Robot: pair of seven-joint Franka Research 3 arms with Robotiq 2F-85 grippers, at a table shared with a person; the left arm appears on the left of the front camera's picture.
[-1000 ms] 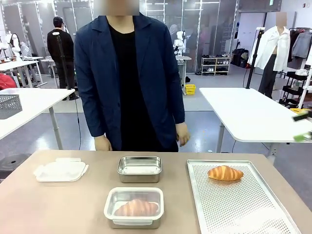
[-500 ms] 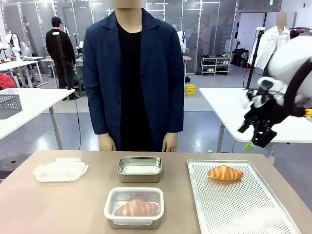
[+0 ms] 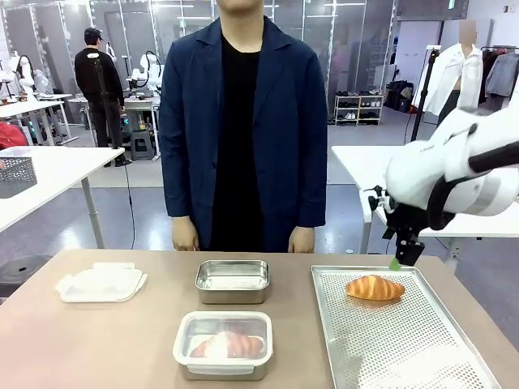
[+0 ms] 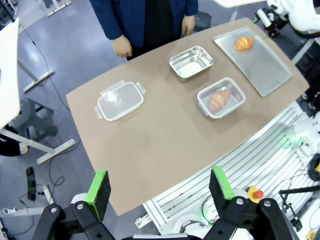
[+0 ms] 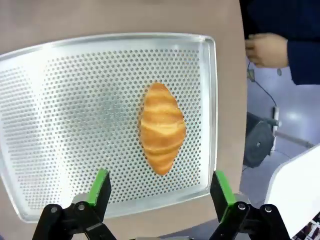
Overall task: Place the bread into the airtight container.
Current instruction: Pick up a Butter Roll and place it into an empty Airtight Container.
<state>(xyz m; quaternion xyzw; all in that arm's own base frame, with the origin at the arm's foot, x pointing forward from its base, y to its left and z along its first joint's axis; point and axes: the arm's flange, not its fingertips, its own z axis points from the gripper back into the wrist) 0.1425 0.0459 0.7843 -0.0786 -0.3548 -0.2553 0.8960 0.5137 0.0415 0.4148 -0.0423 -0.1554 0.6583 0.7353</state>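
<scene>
The bread (image 3: 374, 287), a golden croissant, lies on the far part of the perforated metal tray (image 3: 389, 348), at the right side of the table (image 3: 122, 340). The right gripper (image 3: 399, 261) is coming down, still well above the far edge of this tray and not touching the bread; in the right wrist view its green pads (image 5: 101, 184) stand wide apart, with the bread seen between them further down. In the left wrist view, the left gripper (image 4: 160, 182) is high over the near edge of the table, its fingers also apart and holding nothing. An empty steel container (image 3: 233, 280) stands in the middle of the table, and a clear lid (image 3: 101, 284) lies to its left. Nearer, a second container (image 3: 223, 347) holds another croissant (image 3: 231, 345). A person (image 3: 243, 121) stands at the far side with both hands down.
</scene>
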